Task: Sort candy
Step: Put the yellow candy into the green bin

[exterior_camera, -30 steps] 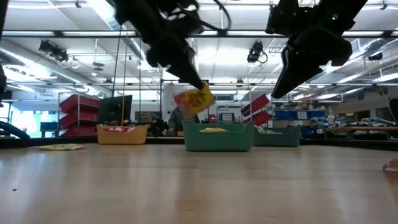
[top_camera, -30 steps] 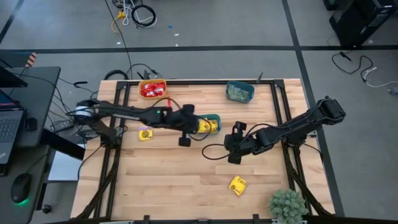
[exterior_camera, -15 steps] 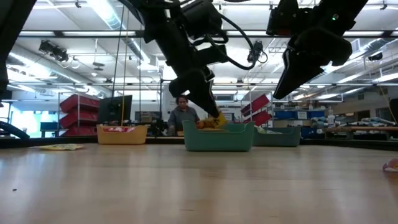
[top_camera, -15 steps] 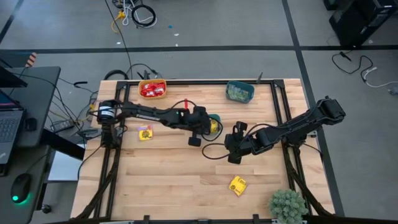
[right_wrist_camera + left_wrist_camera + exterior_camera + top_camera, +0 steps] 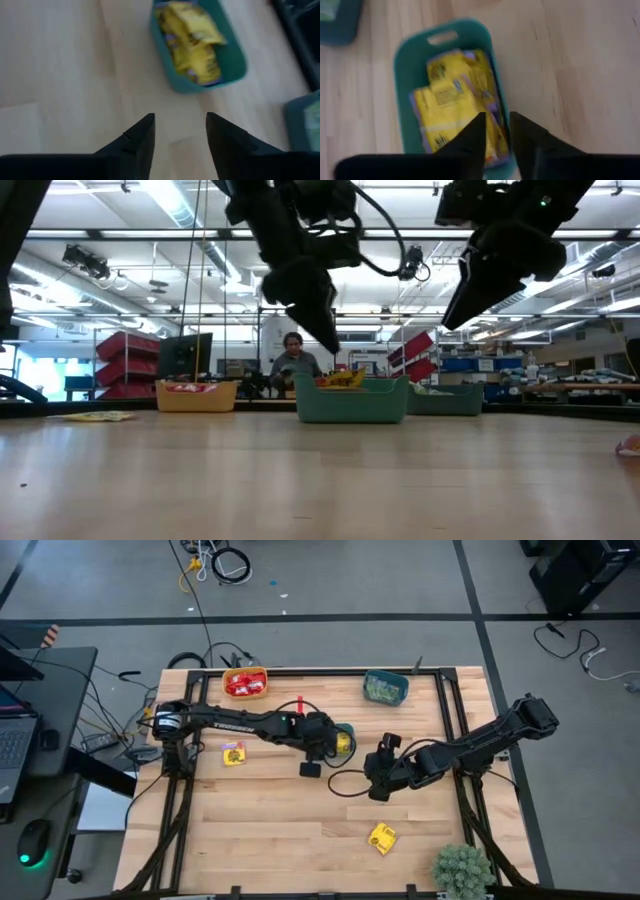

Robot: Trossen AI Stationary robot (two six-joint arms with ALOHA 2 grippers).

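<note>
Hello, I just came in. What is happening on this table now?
Two robot arms are sorting wrapped candy by colour into small bowls. The left gripper hangs over the middle teal bowl, fingers apart and empty, above the yellow candy lying in it. The right gripper hovers open and empty beside that bowl. The orange bowl holds red candy, the far teal bowl pale green. Two yellow packets lie loose on the table.

light: bright overhead strips | low view backlit | wrist views blurred
</note>
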